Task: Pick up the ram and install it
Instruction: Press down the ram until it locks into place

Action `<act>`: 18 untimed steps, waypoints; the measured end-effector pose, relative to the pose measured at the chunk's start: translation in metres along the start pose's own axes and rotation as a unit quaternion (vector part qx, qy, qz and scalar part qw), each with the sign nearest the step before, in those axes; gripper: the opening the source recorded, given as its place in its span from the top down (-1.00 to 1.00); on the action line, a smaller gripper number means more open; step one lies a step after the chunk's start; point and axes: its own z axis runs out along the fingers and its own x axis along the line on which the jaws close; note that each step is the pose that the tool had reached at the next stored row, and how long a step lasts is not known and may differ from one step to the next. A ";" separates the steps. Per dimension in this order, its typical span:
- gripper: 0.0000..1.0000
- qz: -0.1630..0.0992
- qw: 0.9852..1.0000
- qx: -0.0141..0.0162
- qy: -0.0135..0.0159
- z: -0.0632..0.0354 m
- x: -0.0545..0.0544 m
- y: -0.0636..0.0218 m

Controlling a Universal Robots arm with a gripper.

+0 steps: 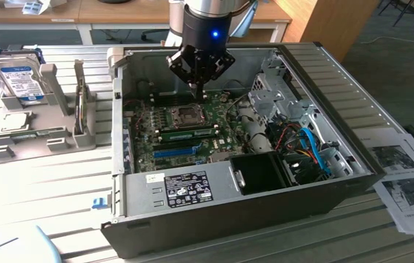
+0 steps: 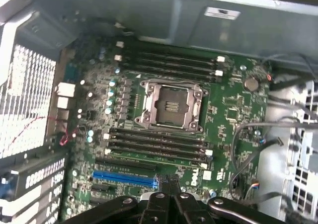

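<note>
The open case (image 1: 221, 203) sits on the bench (image 1: 38, 181); over its motherboard (image 1: 185, 131) the hand (image 1: 199, 82) hangs pressed together, empty. The ram (image 1: 185, 133) lies seated in a slot beside the socket (image 1: 190, 114). It looks light, stiff and fragile, best held by its long edges.

**Count of what is on the bench**

One open computer case (image 1: 214, 219) holds one motherboard (image 2: 233, 110). The board has one processor socket (image 2: 171, 107). There are eight dark memory slots, four on one side of the socket (image 2: 169, 60) and four on the other (image 2: 156, 144). It also has one long blue slot (image 2: 124, 177). One gripper (image 1: 198, 83) hangs over the board. At the exterior view's left, one grey stand (image 1: 27, 145) holds one hard drive (image 1: 18, 76). At the exterior view's right lie at least two printed sheets (image 1: 404, 181).
</note>
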 end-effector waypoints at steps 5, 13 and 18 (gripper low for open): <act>0.81 0.039 0.999 0.000 -0.001 0.0002 0.000 0.0000; 0.81 0.043 0.999 0.000 -0.001 0.0002 0.000 0.0000; 0.81 0.051 0.999 0.000 -0.002 0.0002 0.000 0.0000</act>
